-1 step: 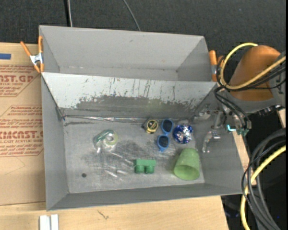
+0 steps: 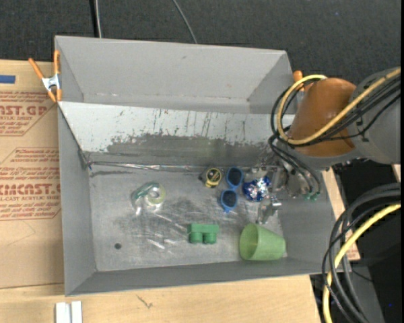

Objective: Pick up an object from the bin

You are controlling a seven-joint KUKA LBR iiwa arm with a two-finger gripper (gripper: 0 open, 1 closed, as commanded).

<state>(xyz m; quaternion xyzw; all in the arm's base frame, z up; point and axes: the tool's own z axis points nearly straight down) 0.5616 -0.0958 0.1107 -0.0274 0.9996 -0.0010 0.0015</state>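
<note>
My gripper (image 2: pixel 273 195) is low in the right part of the bin, close to the right wall. Right at its left side lies a small blue and white shiny thing (image 2: pixel 255 190), touching or nearly touching it. A pair of blue sunglasses lies just left of that, one (image 2: pixel 233 177) lens farther back and one (image 2: pixel 228 199) nearer the front. A gold and black round piece (image 2: pixel 212 176) lies beside the back lens. A light green cup (image 2: pixel 261 243) lies on its side just in front of the gripper.
A green block (image 2: pixel 203 233) lies at the front middle. A clear plastic piece with a green part (image 2: pixel 148 197) lies to the left. The arm with its orange cover and cables hangs over the bin's right rim.
</note>
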